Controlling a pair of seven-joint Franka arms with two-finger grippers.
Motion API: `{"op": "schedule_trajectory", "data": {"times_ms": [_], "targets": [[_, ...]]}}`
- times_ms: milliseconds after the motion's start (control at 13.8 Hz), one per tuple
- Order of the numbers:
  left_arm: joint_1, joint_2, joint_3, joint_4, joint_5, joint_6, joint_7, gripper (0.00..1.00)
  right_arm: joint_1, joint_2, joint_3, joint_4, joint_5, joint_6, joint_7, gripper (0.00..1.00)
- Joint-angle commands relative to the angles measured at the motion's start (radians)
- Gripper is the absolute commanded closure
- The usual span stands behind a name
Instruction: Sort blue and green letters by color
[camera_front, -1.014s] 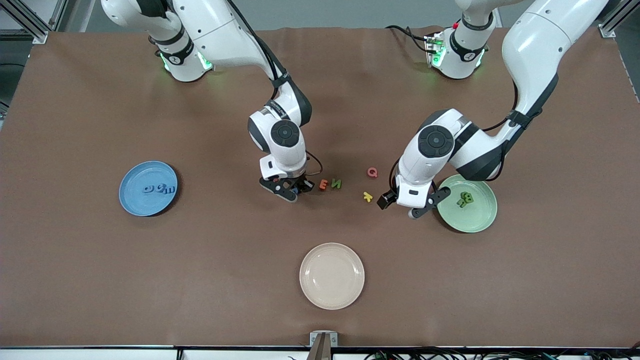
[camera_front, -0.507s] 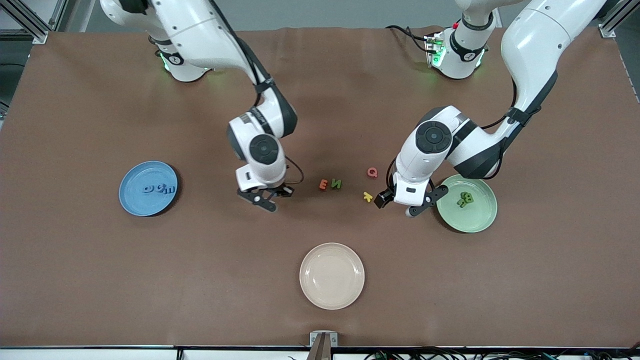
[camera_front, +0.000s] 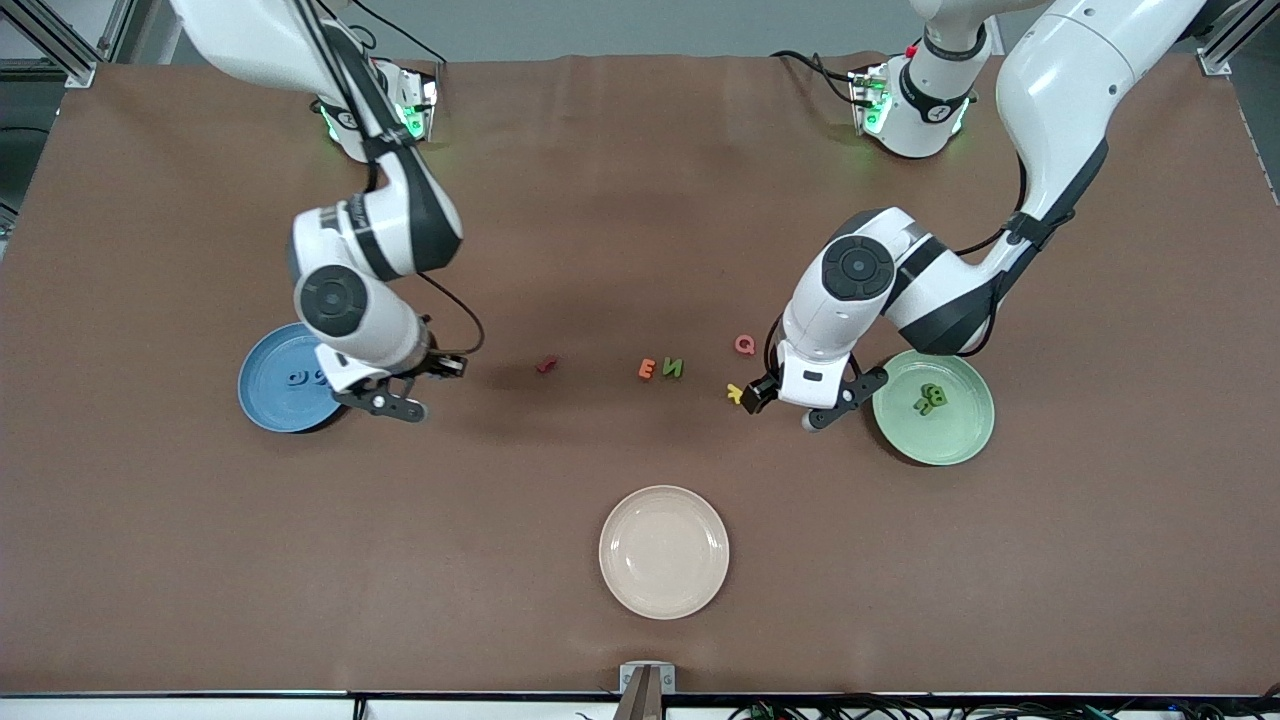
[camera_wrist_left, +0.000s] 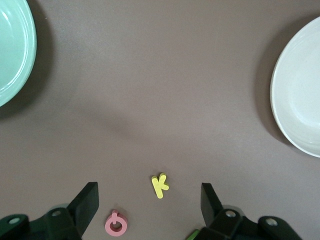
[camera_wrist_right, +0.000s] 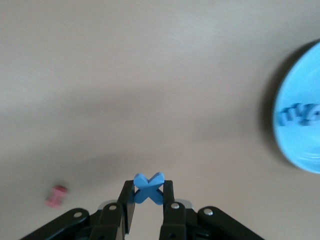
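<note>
A brown table holds three plates. A cream plate sits nearest the front camera. A blue plate lies toward the right arm's end with blue letters in it, partly hidden by the arm. A green plate lies toward the left arm's end with green letters in it.

The right gripper hangs over the table at the blue plate's edge, its fingers pinched on a blue X-shaped letter.

The left gripper hangs high beside the green plate, its fingers spread wide and holding nothing, over a yellow letter.

Between the two arms, on the table: a red letter, an orange letter, a green letter just beside it, and a pink letter.
</note>
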Motion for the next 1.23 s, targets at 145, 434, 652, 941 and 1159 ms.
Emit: {"op": "schedule_trajectory", "data": {"times_ms": [145,434,652,941,1159], "targets": [[-0.012,-0.002,-0.006,-0.003,-0.009,-0.009,-0.015,0.1,-0.144,-0.167,0.019,-0.246,-0.056,0.099,-0.206,1.0],[-0.028,0.014,-0.008,-0.012,-0.009,-0.009,-0.016,0.11,-0.276,-0.178,0.019,-0.335,-0.057,0.208,-0.416,1.0],[-0.038,0.044,-0.004,-0.029,0.0,0.022,-0.035,0.14,-0.381,-0.17,0.019,-0.383,-0.056,0.297,-0.574,0.99],[-0.061,0.073,-0.003,-0.035,0.008,0.06,-0.111,0.2,-0.47,-0.167,0.02,-0.398,-0.056,0.309,-0.684,0.98],[-0.13,0.088,0.029,-0.022,0.008,0.079,-0.176,0.23,-0.471,-0.164,0.02,-0.412,-0.056,0.337,-0.684,0.83]]}}
